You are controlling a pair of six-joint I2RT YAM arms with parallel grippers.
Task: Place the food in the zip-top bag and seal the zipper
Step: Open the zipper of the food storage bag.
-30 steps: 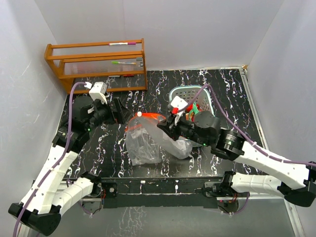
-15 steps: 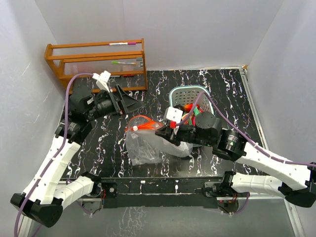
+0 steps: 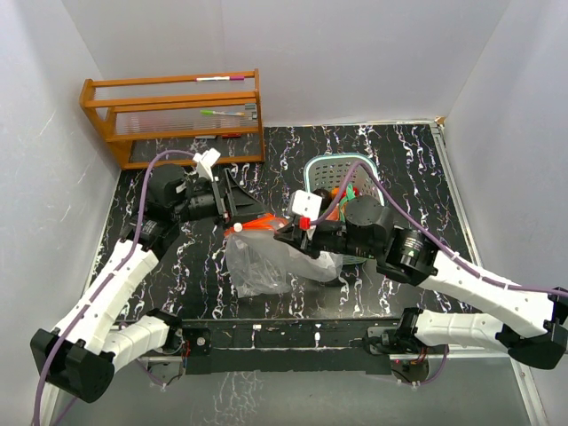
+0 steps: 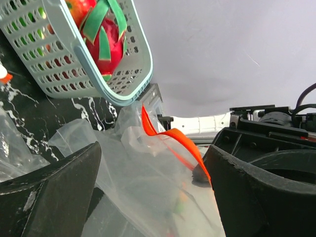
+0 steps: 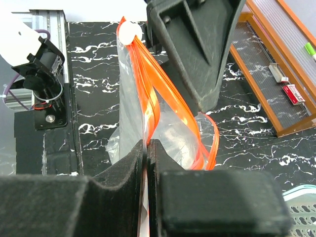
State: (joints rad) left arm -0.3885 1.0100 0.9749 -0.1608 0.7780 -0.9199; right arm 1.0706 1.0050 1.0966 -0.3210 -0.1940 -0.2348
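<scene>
The clear zip-top bag (image 3: 262, 262) lies crumpled at mid-table, its red-orange zipper (image 3: 259, 224) lifted and looping open. My right gripper (image 3: 287, 233) is shut on the zipper strip (image 5: 150, 106), with the white slider (image 5: 131, 30) at the strip's far end. My left gripper (image 3: 252, 209) is open at the bag's mouth; in its wrist view the plastic (image 4: 143, 187) and the orange strip (image 4: 175, 140) lie between its fingers (image 4: 54, 192). Red and green toy food (image 3: 343, 193) sits in the teal basket (image 4: 126, 74). Blurred coloured shapes show through the bag.
The teal lattice basket (image 3: 327, 166) stands just behind the right wrist, close to the bag. A wooden rack (image 3: 177, 115) with pens stands at the back left. White walls enclose the black marbled table (image 3: 399, 160).
My left gripper has swung right from the table's left side to the bag's mouth. My right gripper has kept its hold on the zipper, shifting slightly left.
</scene>
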